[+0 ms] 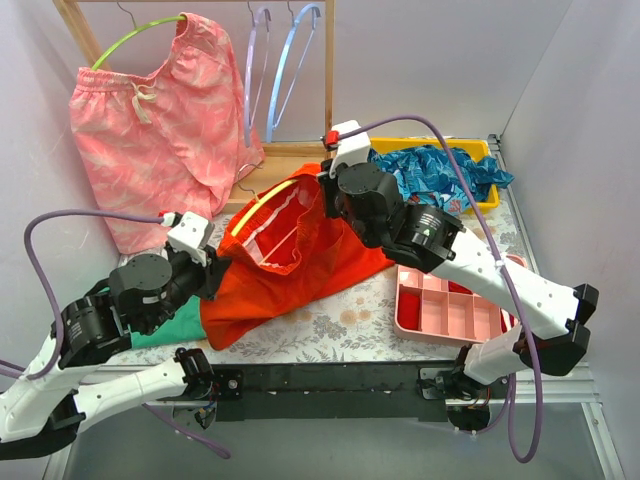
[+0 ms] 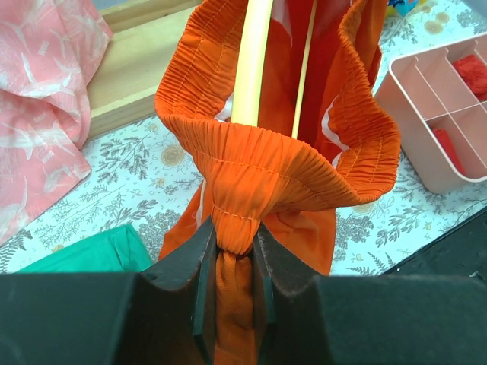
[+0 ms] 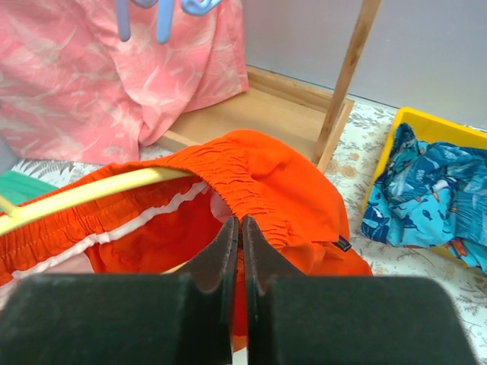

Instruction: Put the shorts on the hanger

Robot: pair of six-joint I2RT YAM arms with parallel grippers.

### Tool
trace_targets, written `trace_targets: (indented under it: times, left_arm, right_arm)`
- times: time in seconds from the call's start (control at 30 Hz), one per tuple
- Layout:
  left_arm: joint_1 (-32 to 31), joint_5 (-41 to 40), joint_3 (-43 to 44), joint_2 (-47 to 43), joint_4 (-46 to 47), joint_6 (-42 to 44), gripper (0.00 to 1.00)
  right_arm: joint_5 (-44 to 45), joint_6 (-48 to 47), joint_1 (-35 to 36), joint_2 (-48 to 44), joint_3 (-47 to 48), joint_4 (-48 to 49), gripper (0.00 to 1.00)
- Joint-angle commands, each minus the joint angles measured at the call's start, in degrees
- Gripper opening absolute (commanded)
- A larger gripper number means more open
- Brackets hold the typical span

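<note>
The red-orange shorts (image 1: 290,262) are held up above the middle of the table, waistband held open between both grippers. The yellow hanger (image 1: 262,203) sits inside the waistband opening; its arc shows in the left wrist view (image 2: 251,61) and the right wrist view (image 3: 84,194). My left gripper (image 1: 215,262) is shut on a bunched part of the waistband (image 2: 232,236). My right gripper (image 1: 335,190) is shut on the opposite side of the waistband (image 3: 242,217). The hanger's hook shows in the top external view.
Pink patterned shorts (image 1: 150,130) hang on a green hanger (image 1: 135,38) on the wooden rack at back left, beside two pale blue hangers (image 1: 285,60). A yellow tray with blue patterned cloth (image 1: 440,172) is at back right. A pink compartment tray (image 1: 450,305) is at front right. Green cloth (image 1: 165,325) lies front left.
</note>
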Motion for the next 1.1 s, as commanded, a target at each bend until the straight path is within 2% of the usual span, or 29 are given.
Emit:
trace_targets:
  times: [0.0,0.03,0.07,0.13,0.17,0.37,0.47,0.6,0.73,0.9,1.07]
  left_arm:
    - [0.21,-0.22,2.34,-1.31,0.50,-1.05,0.00]
    - [0.21,-0.57,2.25,-1.14,-0.11,-1.40,0.00]
    - [0.21,-1.10,2.08,-0.96,-1.25,-1.84,0.00]
    - [0.21,-1.72,1.72,-1.13,-2.48,-3.86,0.00]
    - [0.21,-2.24,1.37,-1.22,-2.92,-4.74,0.00]
    - [0.21,-2.77,-1.35,-3.77,-3.54,-11.59,0.00]
    - [0.21,-6.45,-0.91,-2.72,-5.73,-16.76,0.00]
    - [0.30,-15.67,0.31,-0.79,-10.56,-25.65,0.00]
    - [0.30,-27.79,3.47,0.62,-12.68,-28.91,0.00]
    - [0.21,-37.92,6.91,5.62,-10.14,-25.32,0.00]
    - [0.30,-48.19,4.37,10.37,6.45,-5.75,0.00]
  right_arm:
    - [-7.41,-2.95,-0.79,0.84,2.56,5.84,0.20]
    - [-9.16,-3.39,-0.79,0.75,2.39,6.54,0.26]
    - [-10.75,-3.57,-0.79,0.84,2.30,7.51,0.38]
    - [-10.76,-3.66,-0.79,0.58,2.04,8.04,0.51]
    - [-10.24,-3.66,-0.70,0.40,1.86,8.22,0.61]
    - [-11.90,-5.50,-0.70,0.31,1.42,15.24,0.77]
    - [-12.26,-7.69,-0.79,2.50,3.09,18.93,0.81]
    - [-11.82,-8.49,-0.79,4.97,4.32,21.40,0.82]
    - [-10.50,-8.14,-0.70,4.79,1.43,23.07,0.82]
    - [-8.92,-5.60,-0.70,-0.47,-8.21,25.70,0.82]
    - [-8.13,-2.70,-0.79,-9.16,-17.55,27.91,0.82]
